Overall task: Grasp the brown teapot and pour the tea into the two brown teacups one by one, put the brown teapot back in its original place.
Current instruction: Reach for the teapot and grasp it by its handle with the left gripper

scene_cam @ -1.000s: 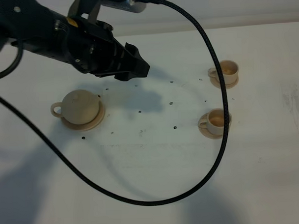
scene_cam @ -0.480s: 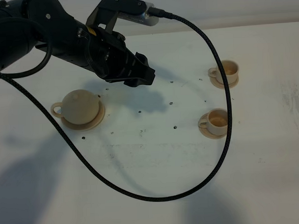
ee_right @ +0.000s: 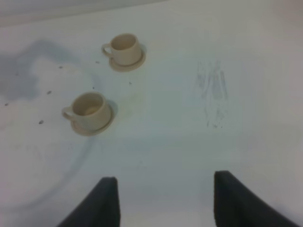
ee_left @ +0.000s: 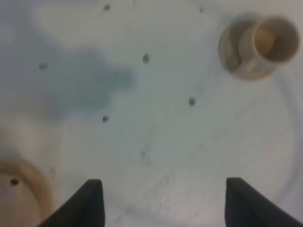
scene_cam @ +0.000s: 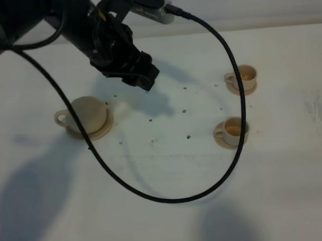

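I am hovering my left gripper [scene_cam: 142, 81], jaws spread and empty, over the table [scene_cam: 291, 200]; the teapot [scene_cam: 88, 113] is sitting on its saucer [scene_cam: 104, 131] down-left of it, handle pointing leftward, my left arm being nearer

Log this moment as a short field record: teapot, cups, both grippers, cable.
teapot: brown teapot upright on its saucer, not held
cups: far teacup and near teacup, upright, apart from each other
left gripper: open, empty, above the table, right of the teapot and apart from it
right gripper: open, empty, cups ahead of it
cable: black cable loops over the table, crossing in front of the teapot
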Controlling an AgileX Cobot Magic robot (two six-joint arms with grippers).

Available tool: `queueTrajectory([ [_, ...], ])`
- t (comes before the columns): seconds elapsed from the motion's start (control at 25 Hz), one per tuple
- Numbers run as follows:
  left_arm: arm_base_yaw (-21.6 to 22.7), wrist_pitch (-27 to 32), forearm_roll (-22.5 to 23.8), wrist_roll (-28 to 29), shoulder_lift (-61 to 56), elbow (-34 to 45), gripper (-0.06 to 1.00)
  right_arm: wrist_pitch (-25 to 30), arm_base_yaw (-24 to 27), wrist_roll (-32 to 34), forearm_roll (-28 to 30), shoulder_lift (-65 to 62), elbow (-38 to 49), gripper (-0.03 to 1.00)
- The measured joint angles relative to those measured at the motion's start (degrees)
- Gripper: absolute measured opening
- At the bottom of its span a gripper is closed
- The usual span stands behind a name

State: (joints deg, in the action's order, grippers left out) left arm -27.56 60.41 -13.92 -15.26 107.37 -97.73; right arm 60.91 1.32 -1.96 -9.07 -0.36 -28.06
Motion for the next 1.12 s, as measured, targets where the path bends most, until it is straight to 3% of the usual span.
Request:
queueTrajectory([
  [0.2,0.00,5.96,6.48,-1.98,3.37,-6.07,0.54,0.00,0.00,0.00,-0.05,0.00,0.00,0.47],
  [0.4,-0.69,7.86,10.26,-8.66,4.95,-6.63,0.54,0.00,0.00,0.00,-0.05,0.00,0.00,0.47],
  [0.6,-5.50,7.90,13.92,-18.04,5.19,-6.63,0.54,0.00,0.00,0.00,-0.05,0.00,0.00,0.47],
  [0.76,-8.41,7.90,20.25,-20.24,5.19,-6.63,0.54,0.00,0.00,0.00,-0.05,0.00,0.00,0.47],
  [0.96,-6.89,7.97,24.41,-21.72,4.88,-4.91,0.54,0.00,0.00,0.02,-0.10,0.00,0.00,0.47],
  [1.12,-3.10,7.92,24.38,-28.54,2.49,3.36,0.54,0.00,0.00,0.02,-0.10,0.00,0.00,0.47],
])
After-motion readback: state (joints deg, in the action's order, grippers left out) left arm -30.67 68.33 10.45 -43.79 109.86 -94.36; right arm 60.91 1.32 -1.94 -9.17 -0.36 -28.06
